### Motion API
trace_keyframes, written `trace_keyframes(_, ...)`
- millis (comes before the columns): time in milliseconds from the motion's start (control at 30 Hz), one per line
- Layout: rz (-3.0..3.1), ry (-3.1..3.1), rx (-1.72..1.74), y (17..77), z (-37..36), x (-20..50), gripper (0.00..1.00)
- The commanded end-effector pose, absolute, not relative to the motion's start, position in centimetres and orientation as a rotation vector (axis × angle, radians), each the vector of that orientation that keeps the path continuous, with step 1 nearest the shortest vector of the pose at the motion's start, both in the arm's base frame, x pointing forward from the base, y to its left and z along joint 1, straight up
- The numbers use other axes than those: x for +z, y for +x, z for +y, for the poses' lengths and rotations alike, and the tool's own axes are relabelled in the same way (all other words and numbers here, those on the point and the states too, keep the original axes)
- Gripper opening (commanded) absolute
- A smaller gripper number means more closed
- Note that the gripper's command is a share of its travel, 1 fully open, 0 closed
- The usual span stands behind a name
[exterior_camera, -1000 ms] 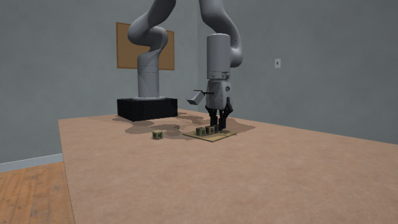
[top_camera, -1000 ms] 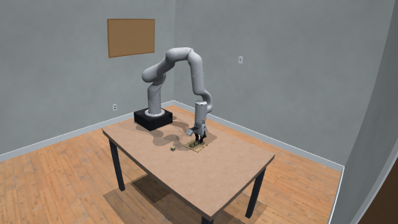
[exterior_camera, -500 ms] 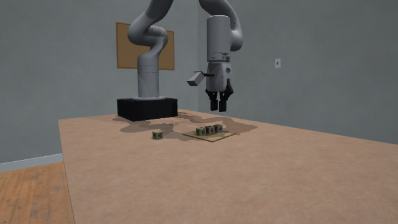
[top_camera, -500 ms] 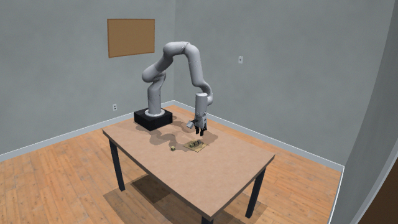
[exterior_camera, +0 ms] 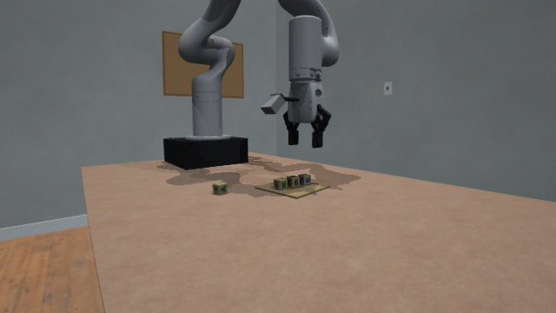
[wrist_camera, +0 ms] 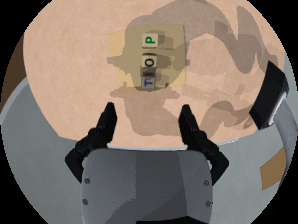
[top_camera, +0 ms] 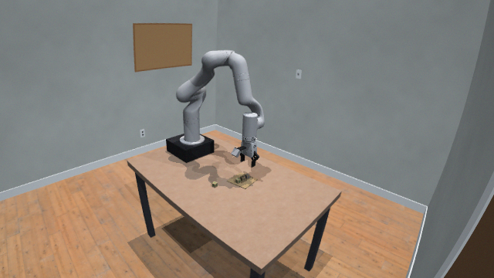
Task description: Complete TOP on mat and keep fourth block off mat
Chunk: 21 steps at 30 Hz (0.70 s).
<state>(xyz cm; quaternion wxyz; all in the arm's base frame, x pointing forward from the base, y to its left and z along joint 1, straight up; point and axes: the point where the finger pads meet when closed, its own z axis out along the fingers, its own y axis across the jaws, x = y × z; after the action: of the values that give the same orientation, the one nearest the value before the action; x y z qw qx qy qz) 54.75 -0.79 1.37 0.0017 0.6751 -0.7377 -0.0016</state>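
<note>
Three letter blocks lie in a row on the tan mat [top_camera: 247, 183] [exterior_camera: 300, 192] [wrist_camera: 119, 47]. In the wrist view they read T [wrist_camera: 148, 82], O [wrist_camera: 150, 63], P [wrist_camera: 150, 39]. In the exterior view the blue T block [exterior_camera: 305, 178] is on the right, the dark O block [exterior_camera: 293, 181] in the middle and the green P block [exterior_camera: 280, 183] on the left. The fourth block [top_camera: 214, 184] [exterior_camera: 220, 188] lies on the table, off the mat. My gripper [top_camera: 248, 160] [exterior_camera: 305, 141] [wrist_camera: 148, 111] is open and empty, hanging well above the T end of the row.
The arm's black base [top_camera: 190, 147] [exterior_camera: 205, 152] stands at the far end of the table [top_camera: 251, 224]. The arm's shadow falls over the mat and the table behind it.
</note>
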Motion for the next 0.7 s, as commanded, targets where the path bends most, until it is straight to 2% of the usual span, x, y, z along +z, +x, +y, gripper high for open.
trace_keyframes(0, -2.316, 2.120, -0.003, 54.8, -0.8, 1.5, 1.00)
trace_keyframes(667, -2.316, 2.120, -0.003, 54.9, -0.8, 2.8, 1.00)
